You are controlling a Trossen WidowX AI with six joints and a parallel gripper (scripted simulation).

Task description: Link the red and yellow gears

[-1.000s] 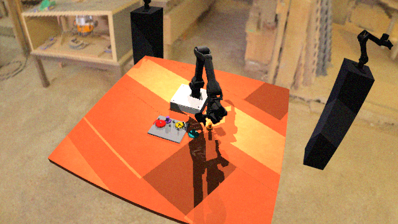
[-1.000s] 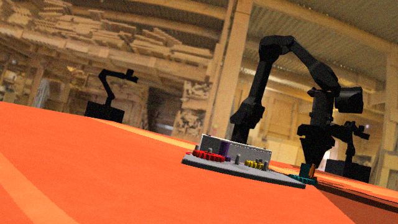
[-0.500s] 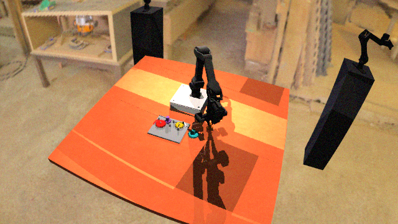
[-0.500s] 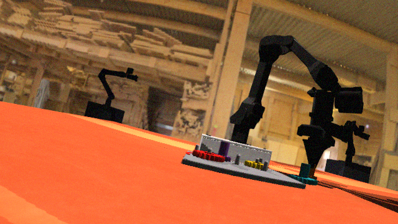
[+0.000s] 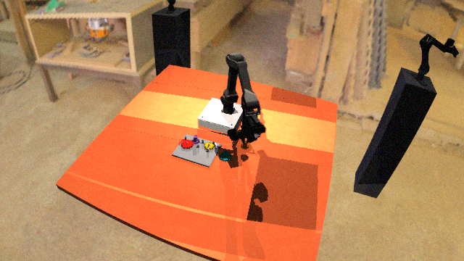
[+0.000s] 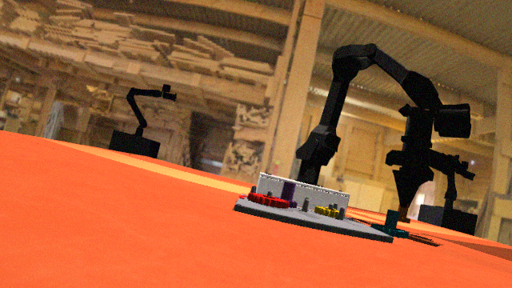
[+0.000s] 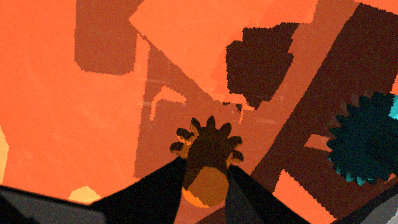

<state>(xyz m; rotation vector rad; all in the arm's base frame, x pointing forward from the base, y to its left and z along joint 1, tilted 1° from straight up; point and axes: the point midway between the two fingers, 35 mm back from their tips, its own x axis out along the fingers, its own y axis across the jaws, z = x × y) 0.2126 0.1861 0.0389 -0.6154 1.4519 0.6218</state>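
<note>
My gripper (image 5: 246,140) (image 6: 404,206) (image 7: 206,170) is shut on the upright post of the small orange gear (image 5: 245,146) (image 6: 405,219) (image 7: 212,142), which hangs a little above the table. The teal gear (image 5: 225,156) (image 6: 391,230) (image 7: 357,142) stands on the table between it and the grey board (image 5: 196,159) (image 6: 304,218). On the board are the red gear (image 5: 187,144) (image 6: 267,200) and the yellow gear (image 5: 209,146) (image 6: 326,211). A purple gear with a tall post (image 5: 196,138) (image 6: 288,192) is on the board beside the red one; its seating is unclear. Several short grey pegs show bare.
The arm's white base box (image 5: 217,115) (image 6: 336,197) stands just behind the board. The orange table (image 5: 145,163) (image 6: 120,224) carries dark shadows of the arm. Two other arms on black pedestals (image 5: 395,134) (image 5: 171,40) stand beyond the table.
</note>
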